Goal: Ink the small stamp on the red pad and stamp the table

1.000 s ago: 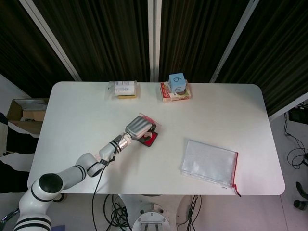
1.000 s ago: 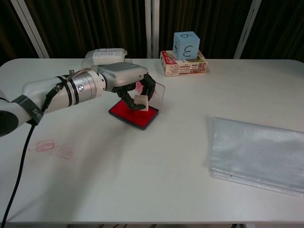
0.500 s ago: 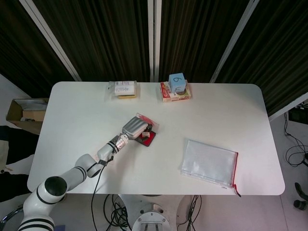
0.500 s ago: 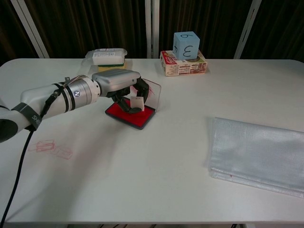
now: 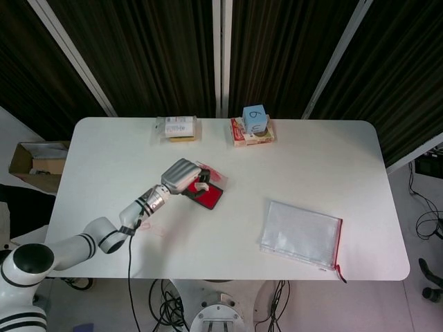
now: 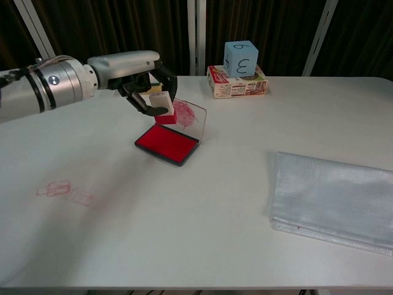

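Note:
My left hand holds the small stamp, a white block with a red inked face, lifted above the far left corner of the red ink pad. The pad lies open on the table with its clear lid standing up behind it. In the head view the left hand hovers just left of the red ink pad. Faint red stamp marks show on the table at the near left. My right hand is in neither view.
A blue cube marked 3 sits on a snack box at the back. A wrapped sponge pack lies at the back left. A clear zip pouch lies at the right. A cardboard box stands beyond the table's left edge.
My left hand has lifted the stamp off the red pad and drawn it up and to the left. The stamp's face now shows red ink.

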Robot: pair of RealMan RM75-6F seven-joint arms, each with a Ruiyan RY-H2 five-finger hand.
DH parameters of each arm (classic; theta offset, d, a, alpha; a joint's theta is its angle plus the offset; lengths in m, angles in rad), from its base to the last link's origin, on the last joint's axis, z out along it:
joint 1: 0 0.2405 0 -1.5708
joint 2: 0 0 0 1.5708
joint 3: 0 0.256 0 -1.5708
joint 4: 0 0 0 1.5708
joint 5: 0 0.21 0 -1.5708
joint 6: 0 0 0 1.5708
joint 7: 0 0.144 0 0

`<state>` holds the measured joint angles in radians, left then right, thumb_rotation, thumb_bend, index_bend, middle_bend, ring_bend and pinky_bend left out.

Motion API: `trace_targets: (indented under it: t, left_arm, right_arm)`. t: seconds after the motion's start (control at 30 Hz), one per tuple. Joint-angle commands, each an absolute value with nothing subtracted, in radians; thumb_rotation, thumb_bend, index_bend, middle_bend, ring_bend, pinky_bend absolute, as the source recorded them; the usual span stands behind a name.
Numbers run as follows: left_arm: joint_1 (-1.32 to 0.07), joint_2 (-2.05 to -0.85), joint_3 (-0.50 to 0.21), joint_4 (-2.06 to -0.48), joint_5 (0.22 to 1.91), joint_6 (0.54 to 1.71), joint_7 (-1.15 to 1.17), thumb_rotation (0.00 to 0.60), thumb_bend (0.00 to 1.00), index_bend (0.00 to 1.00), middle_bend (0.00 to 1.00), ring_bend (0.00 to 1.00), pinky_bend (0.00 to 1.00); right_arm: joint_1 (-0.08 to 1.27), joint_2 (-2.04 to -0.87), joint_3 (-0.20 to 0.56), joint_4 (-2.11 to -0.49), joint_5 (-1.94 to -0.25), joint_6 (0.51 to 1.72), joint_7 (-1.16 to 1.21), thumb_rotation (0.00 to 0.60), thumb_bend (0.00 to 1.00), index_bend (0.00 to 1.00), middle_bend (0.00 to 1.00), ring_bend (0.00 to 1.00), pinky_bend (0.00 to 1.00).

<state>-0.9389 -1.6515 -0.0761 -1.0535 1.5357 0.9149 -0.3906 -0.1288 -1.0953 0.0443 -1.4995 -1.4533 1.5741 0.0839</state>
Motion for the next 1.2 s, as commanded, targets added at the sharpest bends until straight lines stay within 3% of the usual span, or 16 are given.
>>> trace_targets:
  t: [0.03, 0.17, 0.3, 0.67, 1.2]
  left_arm:
    - [-0.772, -1.401, 0.008, -1.348, 1.532, 1.055, -0.233, 0.6, 0.41, 0.6, 0.63, 1.0, 1.0]
    - [-0.647, -1.37, 0.102, -1.362, 1.567, 1.159, -0.166, 0.6, 0.38, 0.6, 0.62, 1.0, 1.0]
    - [-0.57, -1.412, 0.151, -1.288, 1.587, 1.204, -0.183, 0.6, 0.38, 0.59, 0.62, 1.0, 1.0]
    - [-0.474, -1.549, 0.158, -1.06, 1.609, 1.259, -0.314, 0.6, 0.38, 0.59, 0.62, 1.0, 1.0]
    - [-0.442, -1.654, 0.15, -0.877, 1.645, 1.267, -0.399, 0.6, 0.37, 0.56, 0.59, 1.0, 1.0]
  right_arm:
    - [-0.125, -1.096, 0.046, -1.498, -1.454, 1.57, 0.086, 0.6, 0.19, 0.0, 0.0, 0.0, 0.0]
    - [-0.114, -1.104, 0.048, -1.498, -1.461, 1.562, 0.078, 0.6, 0.19, 0.0, 0.0, 0.0, 0.0]
    - [-0.099, -1.104, 0.041, -1.522, -1.473, 1.543, 0.042, 0.6, 0.19, 0.0, 0.0, 0.0, 0.0]
    - [-0.102, -1.081, 0.04, -1.584, -1.482, 1.568, -0.007, 0.6, 0.19, 0.0, 0.0, 0.0, 0.0]
    - [-0.112, -1.086, 0.036, -1.575, -1.471, 1.578, -0.007, 0.6, 0.2, 0.0, 0.0, 0.0, 0.0]
